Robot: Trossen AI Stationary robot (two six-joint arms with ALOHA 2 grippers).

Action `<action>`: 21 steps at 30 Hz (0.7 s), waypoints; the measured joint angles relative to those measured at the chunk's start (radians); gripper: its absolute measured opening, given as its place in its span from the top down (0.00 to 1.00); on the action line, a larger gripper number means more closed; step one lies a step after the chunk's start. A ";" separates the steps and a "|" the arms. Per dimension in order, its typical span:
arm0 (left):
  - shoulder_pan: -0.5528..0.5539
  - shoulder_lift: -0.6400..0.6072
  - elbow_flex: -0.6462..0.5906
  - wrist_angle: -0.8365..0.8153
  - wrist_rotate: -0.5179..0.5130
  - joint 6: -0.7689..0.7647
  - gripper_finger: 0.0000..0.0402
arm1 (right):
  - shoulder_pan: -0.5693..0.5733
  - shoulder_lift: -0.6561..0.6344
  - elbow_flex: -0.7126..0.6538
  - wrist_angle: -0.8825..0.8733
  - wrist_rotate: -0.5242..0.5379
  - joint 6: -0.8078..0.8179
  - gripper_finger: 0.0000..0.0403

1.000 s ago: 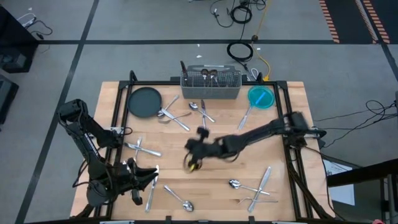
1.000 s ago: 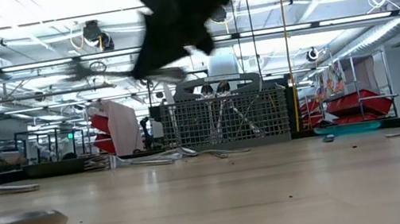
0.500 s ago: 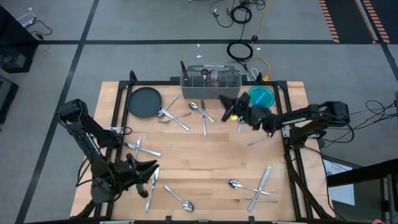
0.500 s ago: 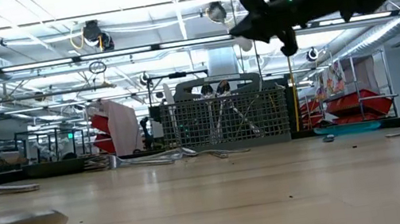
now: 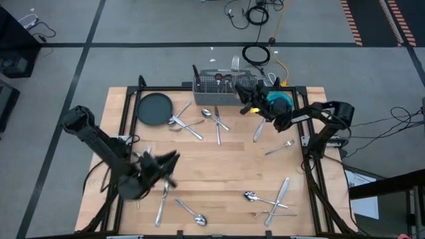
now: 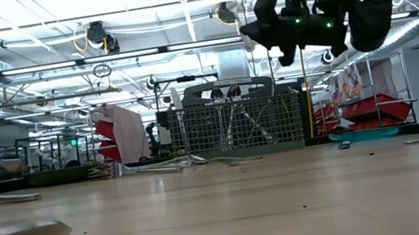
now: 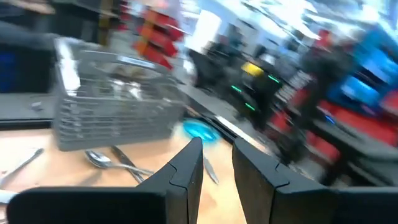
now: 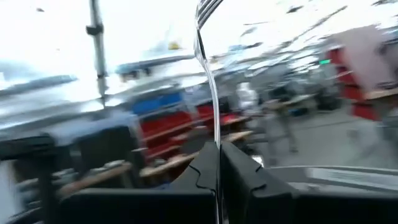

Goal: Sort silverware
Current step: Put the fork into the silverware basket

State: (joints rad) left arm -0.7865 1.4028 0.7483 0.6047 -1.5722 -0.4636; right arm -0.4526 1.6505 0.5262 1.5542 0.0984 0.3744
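My right gripper (image 5: 247,101) hangs high over the right end of the grey wire-mesh caddy (image 5: 224,89) and is shut on a silver fork (image 8: 211,93). The fork's tines (image 8: 208,9) point away from the fingers. My left gripper (image 5: 171,161) hovers over the table's left-middle, open with a narrow gap (image 7: 217,165) and holding nothing. Several forks, spoons and knives lie flat on the wood: by the dark plate (image 5: 179,121), mid-table (image 5: 216,123), near the right side (image 5: 279,147), and along the near edge (image 5: 192,212) (image 5: 272,199). A few pieces stand inside the caddy (image 6: 223,94). My right gripper pinches the fork's handle (image 8: 217,140) between its two fingers, which lie along it. The fork sticks straight out past the fingertips with its tines at the free end. It is lifted clear, well above the caddy (image 6: 236,126).
The dark round plate (image 5: 154,108) sits at the far left. A blue bowl (image 5: 279,103) sits at the far right, beside the caddy. A black frame rail (image 5: 219,88) borders the table. Bare wood lies across the table's middle (image 5: 226,166).
My right gripper has carried the fork from the table's middle toward the far right, then to above the caddy's right end, rising as it went. My left gripper has moved from the near left corner and swung toward the table's middle.
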 joint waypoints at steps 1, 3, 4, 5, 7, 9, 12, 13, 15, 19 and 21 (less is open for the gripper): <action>0.047 -0.006 0.000 0.025 0.006 0.000 0.77 | 0.001 -0.001 0.000 -0.004 -0.029 0.011 1.00; 0.164 -0.027 0.000 0.076 0.090 0.000 0.77 | 0.012 -0.005 0.000 -0.032 -0.078 0.024 1.00; 0.232 -0.039 0.000 0.099 0.186 0.005 0.77 | 0.019 -0.007 0.000 -0.039 -0.098 0.025 1.00; 0.304 -0.048 0.000 0.127 0.322 0.026 0.77 | 0.026 -0.009 -0.001 -0.041 -0.113 0.026 1.00; 0.455 -0.050 0.000 0.237 0.615 0.111 0.77 | 0.032 -0.016 -0.001 -0.039 -0.135 0.026 1.00; 0.590 -0.050 0.000 0.329 0.799 0.169 0.77 | 0.029 -0.022 -0.001 -0.039 -0.131 0.026 1.00; 0.780 -0.050 0.002 0.309 0.925 0.120 0.77 | 0.028 -0.039 -0.001 -0.038 -0.130 0.026 1.00; 0.843 -0.049 0.001 0.281 1.010 0.066 0.77 | 0.026 -0.045 -0.001 -0.035 -0.131 0.026 1.00; 0.963 -0.038 0.003 0.249 1.241 -0.034 0.77 | 0.018 -0.057 -0.001 -0.039 -0.151 0.026 1.00; 1.108 0.060 0.063 0.181 1.509 -0.093 0.77 | 0.004 -0.058 -0.001 -0.061 -0.220 0.036 1.00; 1.152 0.124 0.122 0.190 1.633 -0.105 0.77 | 0.002 -0.058 -0.001 -0.100 -0.233 0.037 1.00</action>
State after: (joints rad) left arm 0.3654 1.5265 0.8701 0.7943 0.0613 -0.5688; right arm -0.4507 1.5925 0.5255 1.4546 -0.1349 0.4114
